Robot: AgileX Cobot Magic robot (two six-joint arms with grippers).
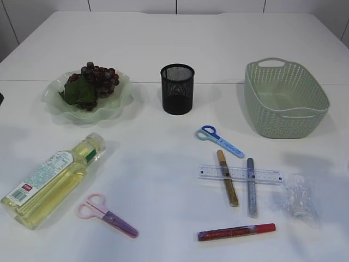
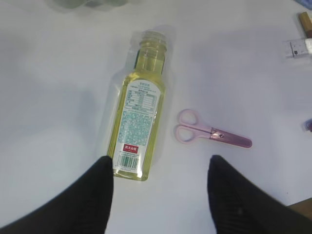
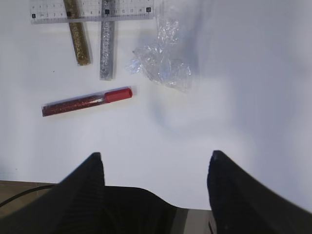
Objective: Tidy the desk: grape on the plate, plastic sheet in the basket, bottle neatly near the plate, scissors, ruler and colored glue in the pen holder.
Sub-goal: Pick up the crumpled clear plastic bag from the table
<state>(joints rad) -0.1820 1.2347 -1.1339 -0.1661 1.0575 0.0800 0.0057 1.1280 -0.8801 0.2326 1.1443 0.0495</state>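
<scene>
Both grippers released, empty: left gripper at 6 o'clock of lying yellow oil bottle for pickup, right gripper at 6 o'clock of crumpled clear plastic sheet

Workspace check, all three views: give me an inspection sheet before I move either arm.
Surface: white table, no spills seen.
Grape: bunch already on the green plate.
Bottle: bottle lying on its side, below the plate.
Scissors: pink pair beside the bottle; blue pair mid-table.
Ruler: clear ruler flat, lying across the gold glue pen and silver glue pen.
Red glue pen: apart, near the front edge.
Plastic sheet: crumpled, right of the ruler.
Pen holder: nothing seen inside.
Basket: nothing seen inside.
Clutter: nothing seen.
Tools: left tool open; right tool open; neither holds anything.
Cables: one dark cable under the right tool.
Surroundings: plain white wall panels.
</scene>
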